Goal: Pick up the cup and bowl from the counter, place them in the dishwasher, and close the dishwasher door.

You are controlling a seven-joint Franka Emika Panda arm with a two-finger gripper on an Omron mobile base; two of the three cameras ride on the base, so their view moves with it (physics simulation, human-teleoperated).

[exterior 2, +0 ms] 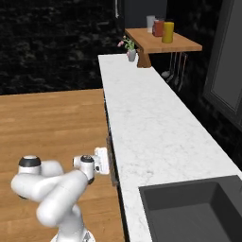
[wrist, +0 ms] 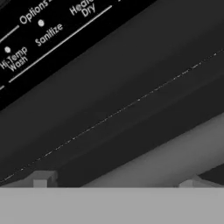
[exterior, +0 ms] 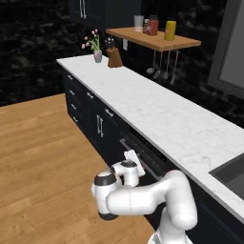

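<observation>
The dishwasher [exterior: 145,151] sits under the white marble counter [exterior: 157,114], with its black door [wrist: 109,87] tilted slightly out from the cabinet front. My gripper [exterior: 134,159] is pressed close to the top of that door, just below the counter edge [exterior 2: 113,156]. In the hand view the control strip [wrist: 39,26] with white lettering runs across the top. The door's grey bar handle [wrist: 175,151] crosses diagonally below it. The two fingertips [wrist: 41,178] stand wide apart and open, with nothing held between them. The cup and the bowl are out of view.
A wooden shelf [exterior: 157,40] with jars hangs at the far end, with utensils [exterior: 162,66] dangling beneath it. A knife block [exterior: 113,56] and a flower vase [exterior: 97,55] stand on the far counter. A dark sink [exterior 2: 198,208] lies at the near right. Wooden floor [exterior: 43,157] stretches to the left.
</observation>
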